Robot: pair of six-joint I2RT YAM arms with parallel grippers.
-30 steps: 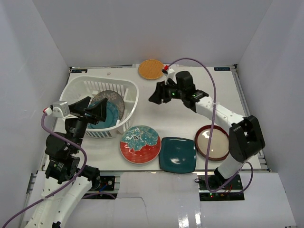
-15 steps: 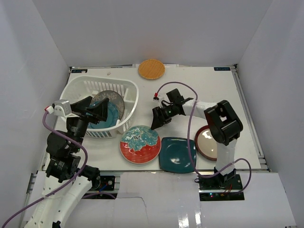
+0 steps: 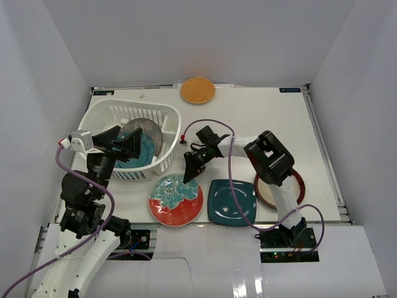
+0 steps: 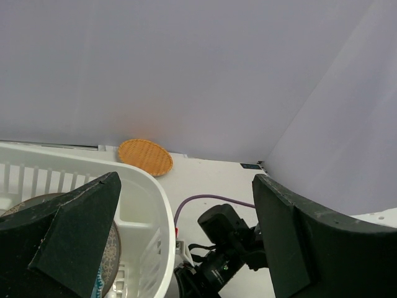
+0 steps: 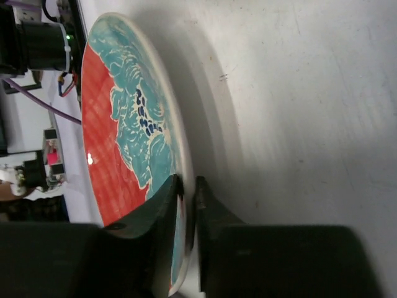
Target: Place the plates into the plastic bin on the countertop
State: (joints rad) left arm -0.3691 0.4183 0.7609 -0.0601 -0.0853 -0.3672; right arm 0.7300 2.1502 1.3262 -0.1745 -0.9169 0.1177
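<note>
- Writing: a small dark label (image 3: 290, 90) sits on the far rail of the bench (image 3: 260, 118), but its text is too small to read.
- The right pincer (image 3: 189, 174) is closed on the far rim of the red-rimmed floral plate (image 3: 175, 200). In the right wrist view its two fingers (image 5: 162, 208) pinch this rim, one on the painted face and one on the underside, with only the thickness of the plate between them.
- This plate lies close to the near edge of the bench, near the near right corner of the plastic bin (image 3: 107, 110). I cannot tell whether its gripped edge is off the surface.
- The left pincer (image 3: 124, 144) hangs over the near side of the bin with the jaws fully apart, and it holds nothing.
- Inside the bin a grey plate (image 3: 144, 128) leans upright, and a teal plate (image 3: 138, 154) sits in front of it.
- The dark teal square plate (image 3: 231, 202) lies flat just to the right of the floral one, with a thin gap between them.
- The maroon-rimmed cream plate (image 3: 293, 186) is further right, near the right rail and partly hidden under the right arm.
- The orange woven plate (image 3: 198, 90) lies at the far edge by the back wall, well apart from both pincers.
- The widest free room is the middle and far right of the bench, between the bin and the right rail. White walls stand close on three sides.
</note>
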